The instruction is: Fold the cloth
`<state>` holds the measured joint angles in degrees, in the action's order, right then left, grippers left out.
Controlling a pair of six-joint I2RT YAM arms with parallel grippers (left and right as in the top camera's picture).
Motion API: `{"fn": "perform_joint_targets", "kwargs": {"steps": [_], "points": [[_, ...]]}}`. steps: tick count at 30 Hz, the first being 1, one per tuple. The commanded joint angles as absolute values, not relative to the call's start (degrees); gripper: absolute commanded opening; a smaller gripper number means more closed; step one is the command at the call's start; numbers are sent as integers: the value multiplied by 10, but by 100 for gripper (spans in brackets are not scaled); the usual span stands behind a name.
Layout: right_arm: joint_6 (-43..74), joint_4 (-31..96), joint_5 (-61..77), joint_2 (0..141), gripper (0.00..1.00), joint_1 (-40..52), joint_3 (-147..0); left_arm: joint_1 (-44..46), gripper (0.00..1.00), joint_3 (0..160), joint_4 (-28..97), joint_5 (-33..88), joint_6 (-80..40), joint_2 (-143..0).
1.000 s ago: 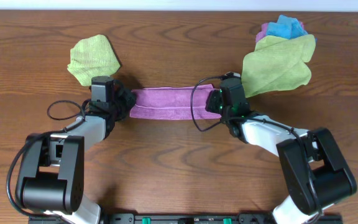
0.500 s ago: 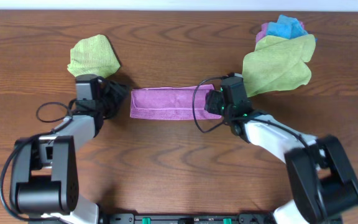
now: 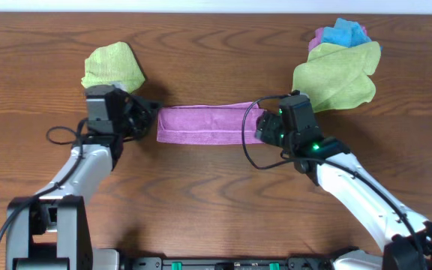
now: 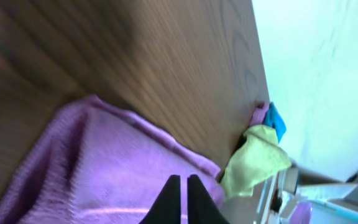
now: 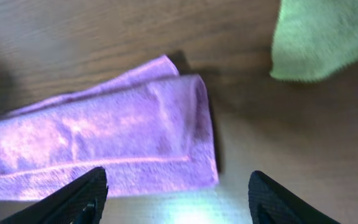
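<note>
A purple cloth (image 3: 201,124) lies folded into a long strip on the wooden table between my two arms. It also shows in the left wrist view (image 4: 110,168) and the right wrist view (image 5: 104,149). My left gripper (image 3: 147,118) sits just off the strip's left end; its fingers (image 4: 184,186) are together with nothing between them. My right gripper (image 3: 259,127) is at the strip's right end, its fingers (image 5: 176,193) wide apart and empty, above the cloth.
A green cloth (image 3: 112,69) lies at the back left behind my left arm. A pile of green (image 3: 334,81), blue (image 3: 347,31) and pink cloths lies at the back right; its green one shows in the right wrist view (image 5: 328,37).
My left gripper has risen off the strip's left end. My right gripper has backed slightly right and toward the front, off the strip's right end. The cloth lies still.
</note>
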<state>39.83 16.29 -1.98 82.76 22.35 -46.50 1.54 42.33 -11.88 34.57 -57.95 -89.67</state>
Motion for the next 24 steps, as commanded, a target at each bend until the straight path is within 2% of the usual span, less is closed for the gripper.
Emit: {"fn": "perform_joint_targets", "kwargs": {"steps": [1, 13, 24], "points": [[448, 178, -23, 827, 75, 220, -472, 40, 6, 433, -118, 317, -588, -909], [488, 174, -23, 879, 81, 220, -471, 57, 6, 434, -151, 296, -590, -1025], [533, 122, 31, 958, 82, 220, -471, 58, 6, 437, -147, 272, -589, -1055]]}}
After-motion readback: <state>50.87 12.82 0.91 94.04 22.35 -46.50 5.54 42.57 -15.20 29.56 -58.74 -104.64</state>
